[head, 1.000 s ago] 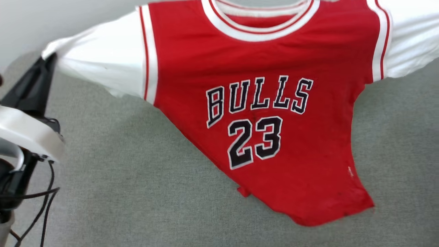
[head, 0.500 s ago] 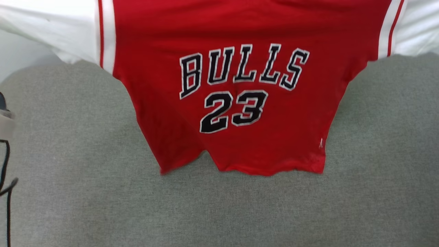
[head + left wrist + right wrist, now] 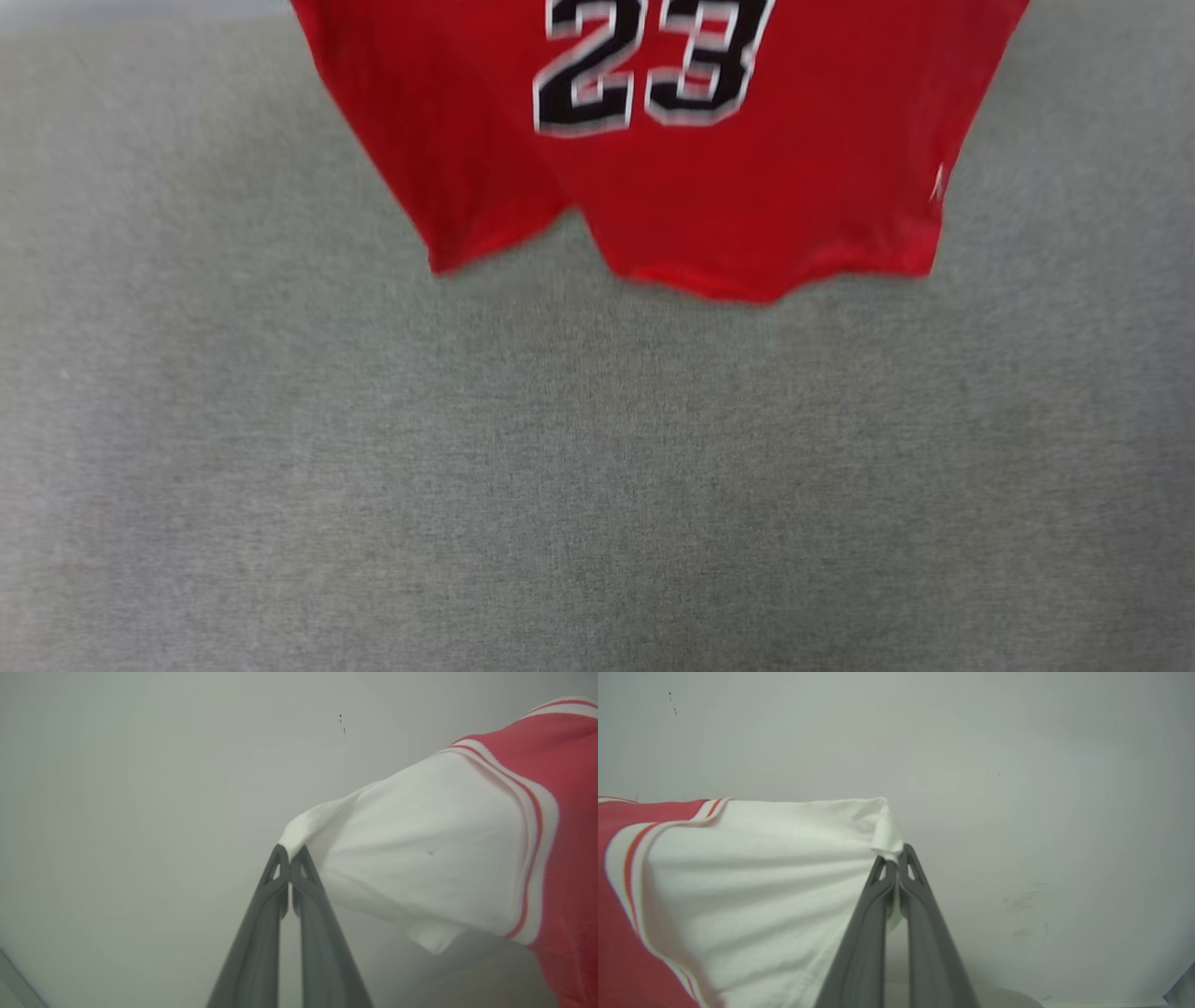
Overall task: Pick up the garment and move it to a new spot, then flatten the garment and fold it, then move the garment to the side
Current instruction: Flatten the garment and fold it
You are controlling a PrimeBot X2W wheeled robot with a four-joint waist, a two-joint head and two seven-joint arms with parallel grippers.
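Note:
The garment [image 3: 709, 187] hangs in the air above the grey cloth surface [image 3: 597, 467], its red lower half with the black "23" at the top of the head view and its hem free. In the left wrist view my left gripper [image 3: 290, 851] is shut on the tip of one white sleeve [image 3: 420, 858]. Across from it, my right gripper [image 3: 896, 851] is shut on the tip of the other white sleeve [image 3: 761, 868] in the right wrist view. The shirt is stretched between the two grippers. Its collar and "BULLS" lettering are out of the head view.
A pale wall [image 3: 140, 788] stands behind both grippers. The grey cloth surface spreads wide below the hanging hem.
The garment has gone up and out of the head view's top, with only its lower part left in view. The left arm has left the head view. The hem now hangs more level.

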